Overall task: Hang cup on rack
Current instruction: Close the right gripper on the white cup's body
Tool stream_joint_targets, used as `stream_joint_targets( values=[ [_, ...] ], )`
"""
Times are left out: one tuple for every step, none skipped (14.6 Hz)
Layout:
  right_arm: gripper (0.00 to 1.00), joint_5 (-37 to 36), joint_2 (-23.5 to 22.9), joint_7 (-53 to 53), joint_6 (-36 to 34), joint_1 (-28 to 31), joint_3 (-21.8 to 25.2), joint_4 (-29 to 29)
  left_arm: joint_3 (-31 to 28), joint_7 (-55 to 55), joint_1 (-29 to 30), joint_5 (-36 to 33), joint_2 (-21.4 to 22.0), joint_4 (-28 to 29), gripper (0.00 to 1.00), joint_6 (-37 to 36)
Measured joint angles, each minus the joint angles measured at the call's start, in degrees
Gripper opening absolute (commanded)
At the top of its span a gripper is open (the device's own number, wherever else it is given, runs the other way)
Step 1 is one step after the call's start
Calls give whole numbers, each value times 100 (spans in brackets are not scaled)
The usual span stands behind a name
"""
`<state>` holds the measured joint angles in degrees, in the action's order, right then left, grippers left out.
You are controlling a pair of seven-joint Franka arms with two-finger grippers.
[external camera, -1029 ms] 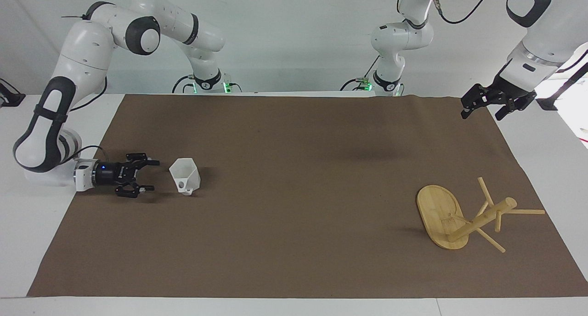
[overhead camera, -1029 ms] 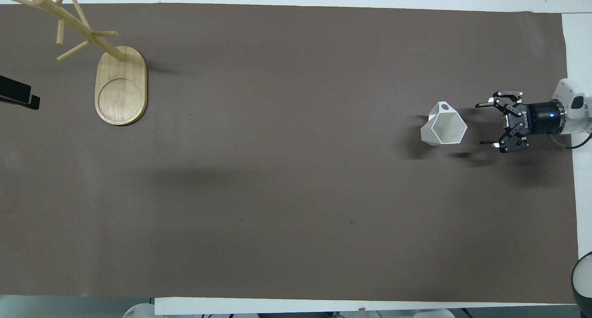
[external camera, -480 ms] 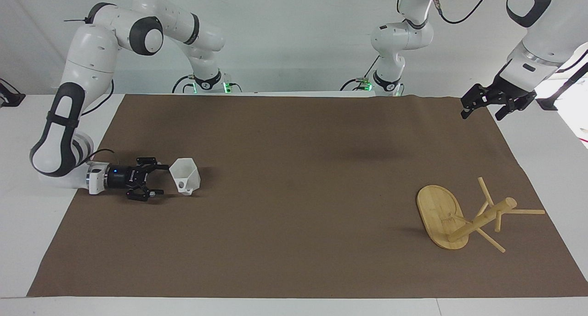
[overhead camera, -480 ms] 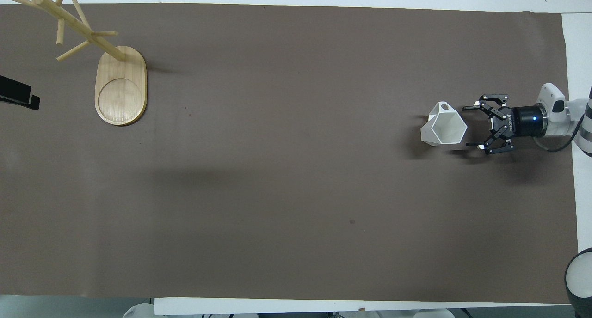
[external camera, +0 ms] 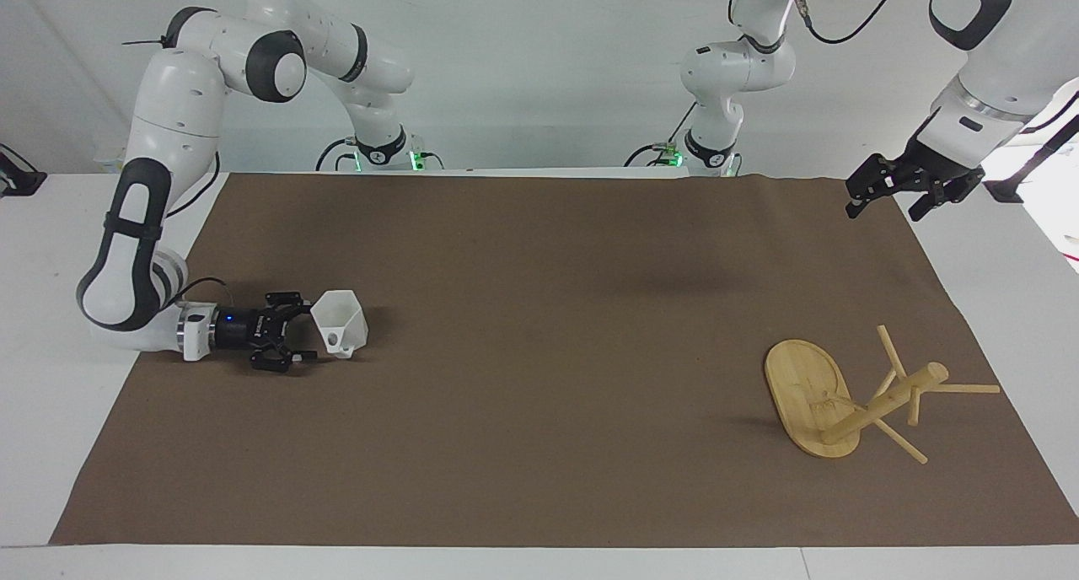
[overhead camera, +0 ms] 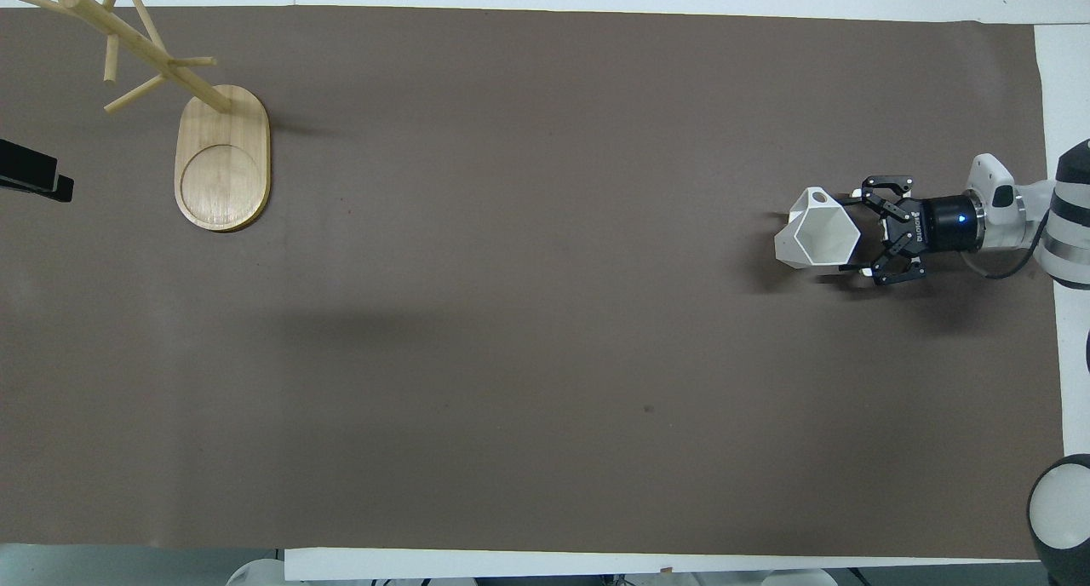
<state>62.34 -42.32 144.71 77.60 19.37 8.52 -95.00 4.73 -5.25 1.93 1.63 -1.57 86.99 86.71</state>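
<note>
The white faceted cup (external camera: 341, 320) stands mouth up on the brown mat toward the right arm's end of the table; it also shows in the overhead view (overhead camera: 816, 232). Its handle with the round hole points away from the robots. My right gripper (external camera: 310, 329) lies low and level beside the cup, open, with a fingertip at either side of the cup's wall (overhead camera: 849, 232). The bamboo rack (external camera: 805, 386) stands on its oval base toward the left arm's end (overhead camera: 223, 156), with bare pegs. My left gripper (external camera: 883, 211) waits open, raised over the mat's corner by its base.
A brown mat (external camera: 539, 378) covers most of the white table (external camera: 50, 251). A dark part of the left gripper (overhead camera: 30, 175) shows at the edge of the overhead view, nearer to the robots than the rack's post.
My right gripper has slid along the mat toward the cup, and its open fingers now flank the cup's side. The cup, the rack and the left arm have not moved.
</note>
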Motion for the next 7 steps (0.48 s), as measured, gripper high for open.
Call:
stream_joint_targets(
  values=[
    [100, 0, 3, 12, 0, -26, 0, -7, 0, 0, 0, 0, 0, 0, 100, 0],
    [100, 1, 7, 25, 0, -44, 0, -13, 0, 0, 0, 0, 0, 0, 100, 0],
    [100, 30, 12, 35, 0, -53, 0, -21, 0, 0, 0, 0, 0, 0, 100, 0],
    [100, 97, 18, 49, 0, -65, -1, -34, 0, 0, 0, 0, 0, 0, 100, 0],
    [100, 151, 23, 62, 0, -100, -1, -50, 0, 0, 0, 0, 0, 0, 100, 0],
    [100, 169, 27, 68, 0, -147, -2, -65, 0, 0, 0, 0, 0, 0, 100, 0],
    [100, 171, 30, 72, 0, -192, -2, -77, 0, 0, 0, 0, 0, 0, 100, 0]
  ],
)
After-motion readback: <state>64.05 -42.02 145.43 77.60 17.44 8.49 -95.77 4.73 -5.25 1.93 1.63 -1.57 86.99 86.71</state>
